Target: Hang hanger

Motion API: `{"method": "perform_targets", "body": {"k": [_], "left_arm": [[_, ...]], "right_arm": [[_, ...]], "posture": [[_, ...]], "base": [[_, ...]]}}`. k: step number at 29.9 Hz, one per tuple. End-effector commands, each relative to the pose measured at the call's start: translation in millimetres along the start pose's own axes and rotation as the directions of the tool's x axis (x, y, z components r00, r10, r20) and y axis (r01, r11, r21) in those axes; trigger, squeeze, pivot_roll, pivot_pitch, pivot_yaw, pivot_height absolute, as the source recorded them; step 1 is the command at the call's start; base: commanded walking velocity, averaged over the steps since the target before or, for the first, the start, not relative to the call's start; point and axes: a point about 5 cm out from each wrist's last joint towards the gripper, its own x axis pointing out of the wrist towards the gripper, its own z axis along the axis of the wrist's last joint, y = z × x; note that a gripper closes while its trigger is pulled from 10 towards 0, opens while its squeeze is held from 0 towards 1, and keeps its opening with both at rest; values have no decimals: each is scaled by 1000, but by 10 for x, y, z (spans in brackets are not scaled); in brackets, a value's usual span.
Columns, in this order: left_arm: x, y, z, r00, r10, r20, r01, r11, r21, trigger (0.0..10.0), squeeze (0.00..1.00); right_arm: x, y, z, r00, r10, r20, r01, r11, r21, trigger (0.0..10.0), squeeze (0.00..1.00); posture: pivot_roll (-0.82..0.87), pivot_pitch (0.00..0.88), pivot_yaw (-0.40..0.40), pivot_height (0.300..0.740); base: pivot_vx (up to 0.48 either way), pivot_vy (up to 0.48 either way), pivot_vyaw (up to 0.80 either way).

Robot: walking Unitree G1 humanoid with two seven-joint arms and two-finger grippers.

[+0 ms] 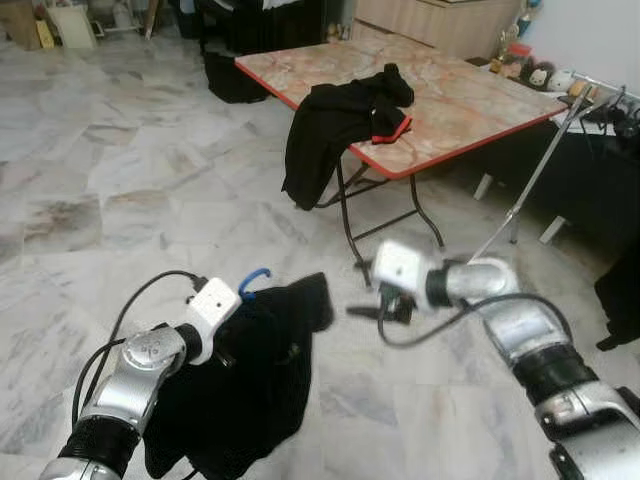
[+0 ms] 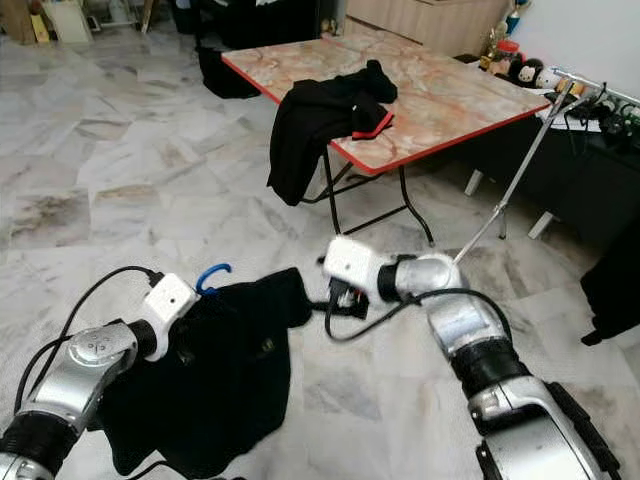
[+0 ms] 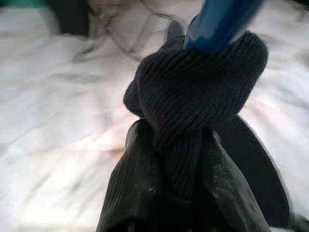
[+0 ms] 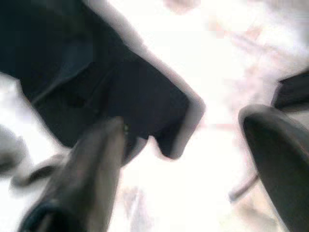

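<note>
Left pincer (image 3: pixel 183 159) is clenched on the black garment (image 1: pixel 250 380) hanging from a blue hanger (image 1: pixel 253 279). Right pincer (image 4: pixel 188 159), fingers spread, grasps nothing beside the garment.

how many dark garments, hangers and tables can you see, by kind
dark garments: 3 (one on the blue hanger, one draped over the table edge, one at the far right edge)
blue hangers: 1, held with its garment by the left tool
tables: 1
total: 5
</note>
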Motion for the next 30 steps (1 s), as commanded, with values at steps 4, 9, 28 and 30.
{"method": "perform_targets", "body": {"k": [4,9,28,30], "left_arm": [[-48,231,-222,944,321,-80,-327,941,-80,10000,0],[-26,234,-298,906,408,-110,-420,898,-129,10000,0],[47,109,-348,875,477,-86,-485,860,-161,10000,0],[10,82,-423,868,486,-101,-496,850,-175,10000,0]], "right_arm": [[-310,-385,-584,840,-489,-235,542,769,340,10000,0],[-361,-159,-1044,746,-508,-431,662,640,391,10000,0],[-332,1039,-1840,669,-219,-710,685,552,476,10000,0],[-386,1122,-1916,642,-207,-738,701,549,456,10000,0]], "posture": [[-3,0,-70,740],[-15,0,-59,740],[33,0,-64,740],[37,0,-63,740]], "base": [[0,0,0],[0,0,0],[0,0,0],[0,0,0]]}}
